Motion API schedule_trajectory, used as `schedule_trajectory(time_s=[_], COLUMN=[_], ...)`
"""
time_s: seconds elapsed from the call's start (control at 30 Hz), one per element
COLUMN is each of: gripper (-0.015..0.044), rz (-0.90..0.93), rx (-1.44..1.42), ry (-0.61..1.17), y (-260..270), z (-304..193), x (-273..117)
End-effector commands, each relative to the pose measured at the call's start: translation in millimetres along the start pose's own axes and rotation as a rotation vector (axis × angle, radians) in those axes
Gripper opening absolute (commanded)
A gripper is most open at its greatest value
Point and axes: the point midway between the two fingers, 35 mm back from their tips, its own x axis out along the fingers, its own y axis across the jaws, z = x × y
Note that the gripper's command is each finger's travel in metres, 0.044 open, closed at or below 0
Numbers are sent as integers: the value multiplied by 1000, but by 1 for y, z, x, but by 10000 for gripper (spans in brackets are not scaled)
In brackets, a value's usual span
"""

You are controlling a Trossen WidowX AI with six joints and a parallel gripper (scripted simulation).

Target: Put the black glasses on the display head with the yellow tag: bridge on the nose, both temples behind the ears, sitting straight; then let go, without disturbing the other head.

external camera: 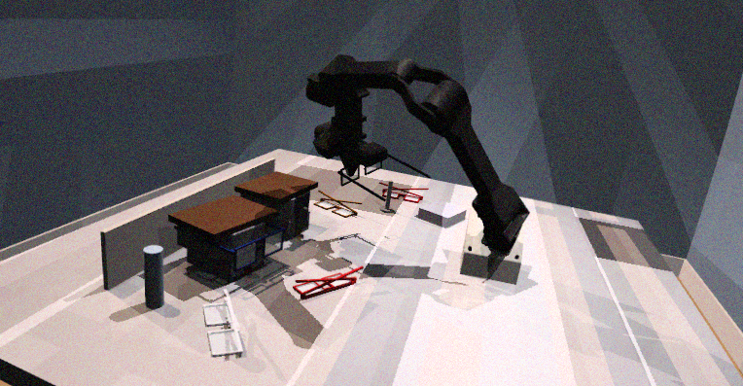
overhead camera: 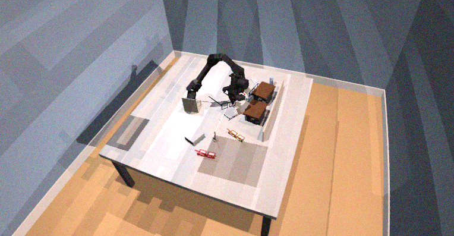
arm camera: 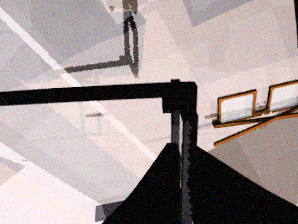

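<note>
So we had the black glasses (overhead camera: 224,106) (external camera: 349,176) (arm camera: 100,94) pinched in the gripper (overhead camera: 233,102) (external camera: 352,172) (arm camera: 178,152), up above the table (overhead camera: 235,199) (external camera: 364,352) (arm camera: 145,120), pickup sorted, but seating them on the yellow-tag head and letting go were both still left.

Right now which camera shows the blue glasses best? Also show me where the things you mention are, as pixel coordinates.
The exterior view: the blue glasses (external camera: 246,259) show both rims against the nearer display head. The top view gives only a thin blue sliver beside that head; the wrist view misses them.
</note>
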Motion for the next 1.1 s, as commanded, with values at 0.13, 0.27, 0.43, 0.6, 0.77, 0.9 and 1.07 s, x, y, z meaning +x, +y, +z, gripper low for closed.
schedule_trajectory(time_s=[0.13, 0.27, 0.43, 0.6, 0.77, 0.9, 1.07], gripper=[0, 0, 0, 0, 0, 0, 0], rz=[-44, -70, -105, -142, -180, -210, -247], rx=[219, 322, 450, 578, 706, 809, 936], ry=[43, 55, 62, 63, 56, 45, 24], y=[17, 25, 35, 46, 57, 67, 79], z=[22, 32, 43, 54, 65, 73, 82], x=[-12, -17, -23, -29, -35, -40, -46])
